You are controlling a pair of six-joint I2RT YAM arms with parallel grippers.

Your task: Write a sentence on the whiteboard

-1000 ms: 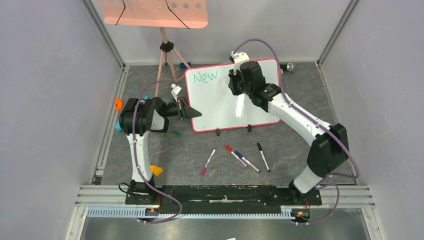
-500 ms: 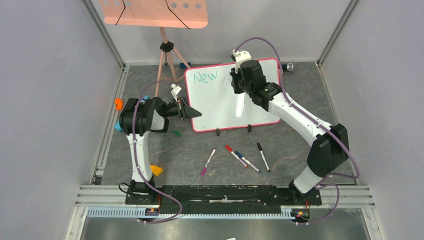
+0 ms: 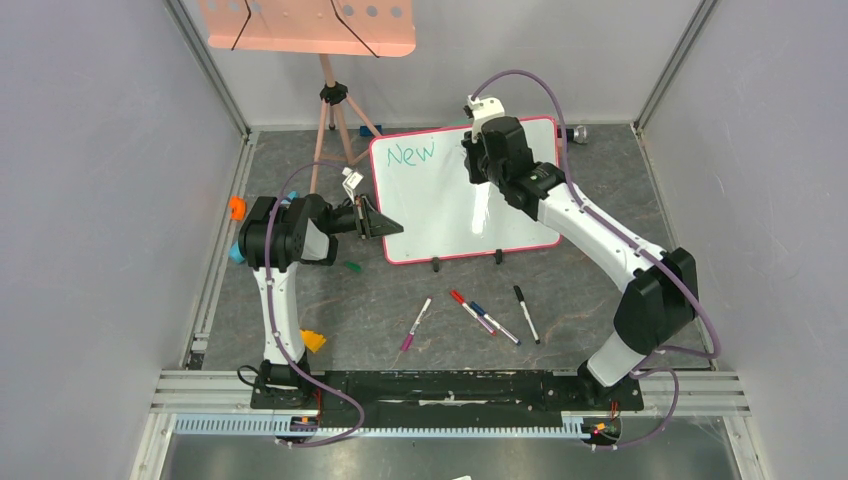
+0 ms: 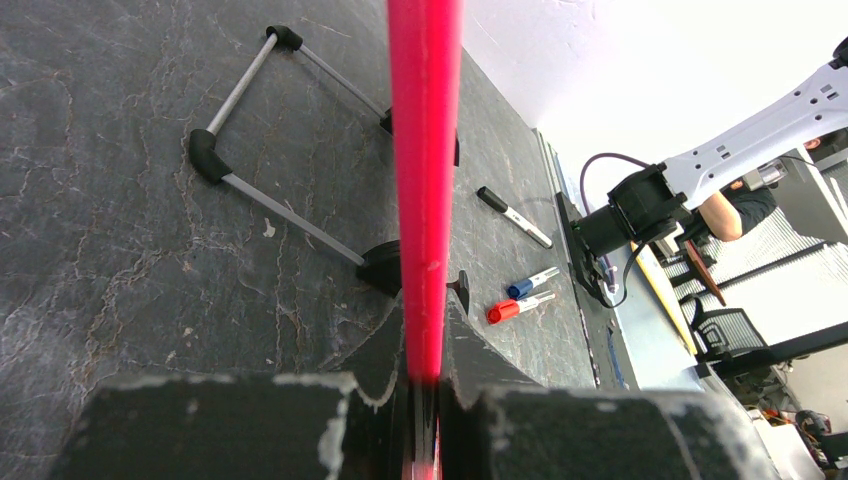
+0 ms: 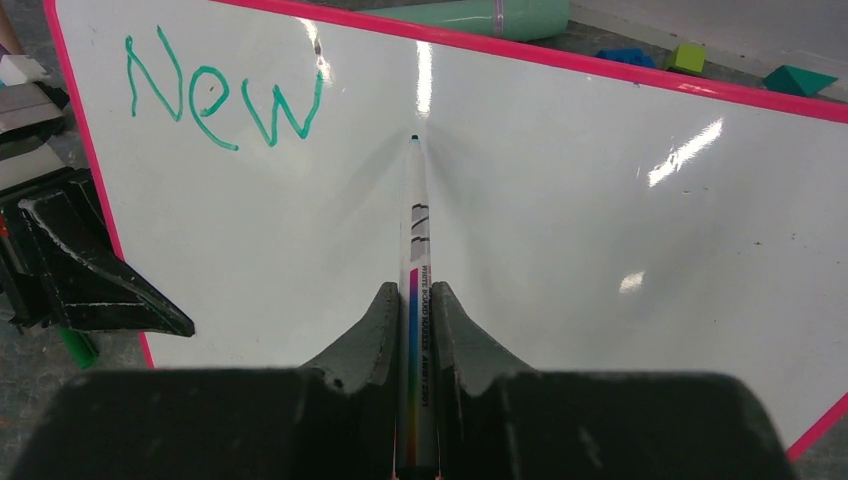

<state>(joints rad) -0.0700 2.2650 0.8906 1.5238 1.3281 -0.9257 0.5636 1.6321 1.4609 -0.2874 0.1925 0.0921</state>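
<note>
Grey stone-look tabletop, whiteboard (image 3: 440,215) propped up toward the back. My left gripper (image 3: 383,226) pinches its pink left edge, likely to steady it. My right gripper (image 5: 418,300) is clamped on a marker (image 5: 415,215), tip aimed just right of the sentence (image 5: 225,100), only "New" yet; next word probably starts there.

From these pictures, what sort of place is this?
Probably a robot test cell in a lab: grey panels enclose the table, arms are bolted to a rail, an office chair stands outside.
</note>
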